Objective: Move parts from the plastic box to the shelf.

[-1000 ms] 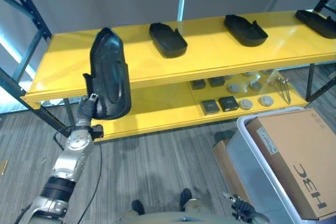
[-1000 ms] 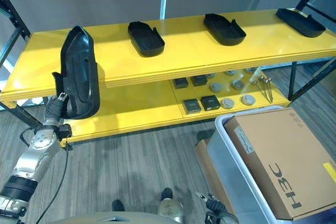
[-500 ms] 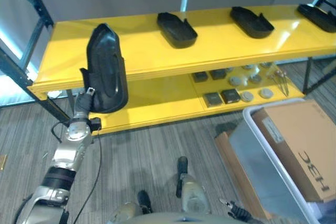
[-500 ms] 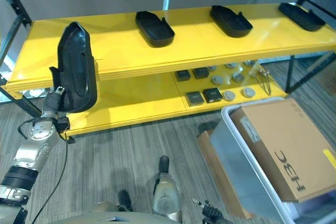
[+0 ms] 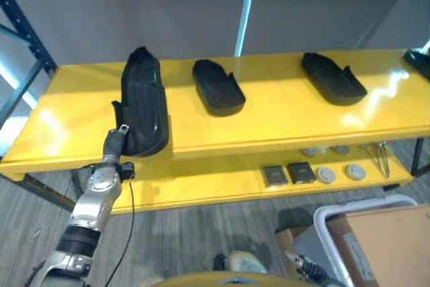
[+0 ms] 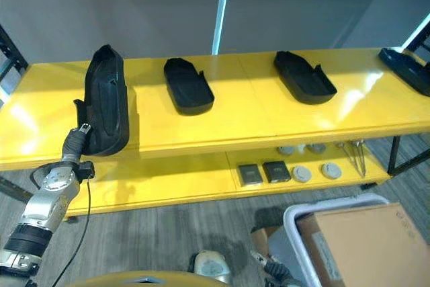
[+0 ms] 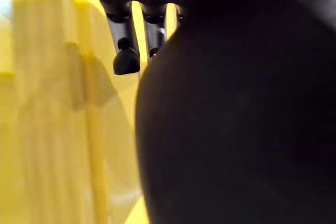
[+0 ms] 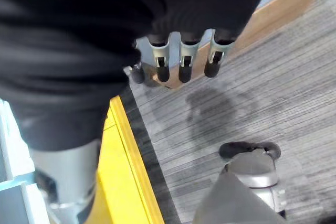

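My left hand (image 6: 74, 143) grips the black part (image 5: 143, 102) upright over the yellow shelf (image 5: 282, 109), beside the part already lying there (image 5: 217, 85); next, I judge, I lay it flat.

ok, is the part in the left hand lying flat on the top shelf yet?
No, the part stands on end at the shelf's front edge, with the left hand at its lower end.

- We see small black square blocks (image 5: 287, 174) & grey round discs (image 5: 340, 173) on the lower yellow level.
- We see thin metal rods (image 6: 355, 156) just beside discs.
- Cardboard box (image 6: 356, 243) at lower right.
- Grey carpet floor (image 8: 252, 103).
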{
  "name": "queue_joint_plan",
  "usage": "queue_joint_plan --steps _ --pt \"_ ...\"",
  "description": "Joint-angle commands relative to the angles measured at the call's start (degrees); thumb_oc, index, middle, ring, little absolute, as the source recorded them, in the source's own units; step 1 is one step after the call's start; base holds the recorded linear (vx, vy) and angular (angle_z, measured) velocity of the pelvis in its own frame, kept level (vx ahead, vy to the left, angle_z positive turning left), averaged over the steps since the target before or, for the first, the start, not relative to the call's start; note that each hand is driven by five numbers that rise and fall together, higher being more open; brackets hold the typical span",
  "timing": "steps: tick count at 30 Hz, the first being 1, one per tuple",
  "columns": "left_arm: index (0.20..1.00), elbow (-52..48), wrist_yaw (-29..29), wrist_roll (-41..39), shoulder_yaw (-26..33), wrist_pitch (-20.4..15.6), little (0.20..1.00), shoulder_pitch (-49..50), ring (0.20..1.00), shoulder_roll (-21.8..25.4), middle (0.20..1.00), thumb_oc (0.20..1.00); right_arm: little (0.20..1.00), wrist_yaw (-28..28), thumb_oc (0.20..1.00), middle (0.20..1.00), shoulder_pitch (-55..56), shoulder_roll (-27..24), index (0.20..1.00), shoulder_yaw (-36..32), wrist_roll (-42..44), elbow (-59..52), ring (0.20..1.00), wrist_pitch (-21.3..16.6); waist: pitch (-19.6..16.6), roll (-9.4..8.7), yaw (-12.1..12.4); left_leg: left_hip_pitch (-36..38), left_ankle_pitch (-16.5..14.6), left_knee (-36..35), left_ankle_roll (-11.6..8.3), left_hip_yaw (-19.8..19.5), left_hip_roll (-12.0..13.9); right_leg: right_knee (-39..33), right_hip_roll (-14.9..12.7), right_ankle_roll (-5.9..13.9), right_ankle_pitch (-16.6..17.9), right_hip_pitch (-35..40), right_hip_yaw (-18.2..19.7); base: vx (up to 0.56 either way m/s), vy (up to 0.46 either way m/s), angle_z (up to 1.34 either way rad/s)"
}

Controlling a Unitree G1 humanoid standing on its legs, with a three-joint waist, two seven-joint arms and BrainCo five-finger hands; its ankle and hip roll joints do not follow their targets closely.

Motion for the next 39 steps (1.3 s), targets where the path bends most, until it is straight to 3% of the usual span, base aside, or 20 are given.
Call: queue_joint_plan --steps 1,3,4,6,7,8,13,18,22,26,33,39 --pt "0.200 -3.58 1.10 0.56 1.75 -5.37 0.200 -2.78 0.200 0.86 0.200 0.200 1.000 1.14 1.000 1.000 1.55 -3.56 1.000 1.97 -0.92 1.77 1.000 -2.13 1.45 1.14 -1.48 1.68 1.80 -9.92 2.81 3.73 -0.61 -10.70 1.97 4.24 5.98 2.33 3.38 0.12 0.206 -0.50" --pt "0.200 -4.07 1.18 0.70 1.96 -6.90 0.200 -1.99 0.200 1.14 0.200 0.200 1.000 0.77 1.000 1.000 0.38 -3.75 1.000 1.60 -2.16 2.36 1.000 -1.99 1.63 1.51 -1.23 2.61 2.18 -21.65 3.64 4.60 -1.30 -11.51 0.99 5.26 6.40 3.35 4.63 0.21 0.434 -0.68" --pt "0.200 -5.36 1.15 1.25 2.33 -7.76 0.200 -1.00 0.200 2.16 0.200 0.200 1.000 -0.55 1.000 1.000 0.64 -4.14 1.000 1.58 -1.59 0.06 1.000 -0.72 1.34 2.40 -0.57 2.62 6.35 -37.63 2.96 3.01 -2.62 -11.68 -0.63 6.82 6.49 4.54 5.68 0.26 0.525 -0.83" --pt "0.200 -5.88 1.14 1.74 2.92 -7.38 0.200 -0.90 0.200 3.77 0.200 0.200 1.000 -1.95 1.000 1.000 1.35 -4.24 1.000 1.26 -0.10 -2.20 1.000 0.58 1.28 2.69 -0.39 2.06 7.37 -39.57 4.24 3.28 -2.03 -10.50 -1.50 6.68 6.53 4.49 5.94 0.13 0.295 -0.67" --pt "0.200 -5.56 1.14 2.21 3.38 -7.19 0.200 -1.12 0.200 4.94 0.200 0.200 1.000 -2.64 1.000 1.000 1.82 -4.23 1.000 0.97 0.82 -3.28 1.000 1.61 1.05 2.74 -0.44 2.45 5.84 -40.41 4.96 2.90 -2.47 -9.69 -2.21 6.96 6.04 4.45 6.20 0.08 0.232 -0.53" --pt "0.200 -4.29 1.00 2.69 4.28 -7.16 0.200 -1.52 0.200 6.50 0.200 0.200 1.000 -2.55 1.000 1.000 2.71 -3.63 1.000 0.40 0.74 -3.35 1.000 2.18 0.52 2.76 -0.61 5.31 1.93 -43.16 6.07 2.80 -4.78 -8.42 -3.95 8.41 5.70 3.85 5.96 0.12 0.247 -0.42" --pt "0.200 -2.46 1.36 5.16 5.37 -6.63 0.200 -3.10 0.200 9.31 0.200 0.200 1.000 -1.17 1.000 1.000 5.34 -1.15 1.000 0.35 -3.25 -3.12 1.000 0.50 0.26 3.37 -1.73 9.68 -0.15 -46.96 6.68 4.16 -7.89 -7.56 -5.67 10.64 6.13 2.63 6.28 0.04 0.154 -0.17" --pt "0.200 4.46 7.23 7.27 5.70 -2.94 0.200 -8.74 0.200 13.96 0.200 0.200 1.000 -0.50 1.000 1.000 6.24 -0.73 1.000 3.00 -5.99 -4.25 1.000 -0.60 -0.52 3.60 -2.89 11.59 -0.52 -51.39 8.20 5.48 -10.70 -9.39 -6.10 12.07 7.74 1.37 7.16 -0.04 0.069 0.15" --pt "0.200 7.48 8.91 10.04 5.29 1.66 0.200 -10.80 0.200 15.55 0.200 0.200 1.000 -1.20 1.000 1.000 5.59 -1.05 1.000 3.50 -5.46 -3.37 1.000 -0.48 -1.12 3.34 -2.51 11.87 -0.11 -52.43 8.20 5.57 -10.96 -11.18 -6.14 12.33 8.57 2.17 6.77 0.00 -0.011 0.02" --pt "0.200 13.20 6.62 14.32 4.50 7.24 0.200 -12.48 0.200 18.44 0.200 0.200 1.000 -1.40 1.000 1.000 5.10 -1.74 1.000 3.32 -4.50 -4.38 1.000 0.88 -1.74 3.45 -2.13 11.76 0.16 -52.99 8.10 5.81 -10.90 -12.15 -6.04 12.44 8.73 2.76 6.21 0.00 -0.016 0.07" --pt "0.200 17.44 2.49 19.92 4.02 11.20 0.200 -11.98 0.200 21.63 0.200 0.200 1.000 -1.25 1.000 1.000 5.20 -2.27 1.000 3.34 -4.55 -6.12 1.000 2.03 -1.89 3.72 -1.75 11.52 0.17 -52.92 7.87 6.15 -10.77 -13.37 -6.09 12.52 9.01 3.44 5.57 -0.01 -0.005 0.05" --pt "0.200 29.35 -0.99 22.10 2.11 10.52 0.200 -14.04 0.200 23.69 0.200 0.200 1.000 -1.11 1.000 1.000 5.11 -3.35 1.000 3.85 -5.27 -5.47 1.000 2.22 -1.82 4.14 -2.18 11.30 0.13 -52.73 7.72 6.79 -10.51 -13.86 -6.10 12.56 9.12 3.56 5.48 0.00 0.000 0.00"
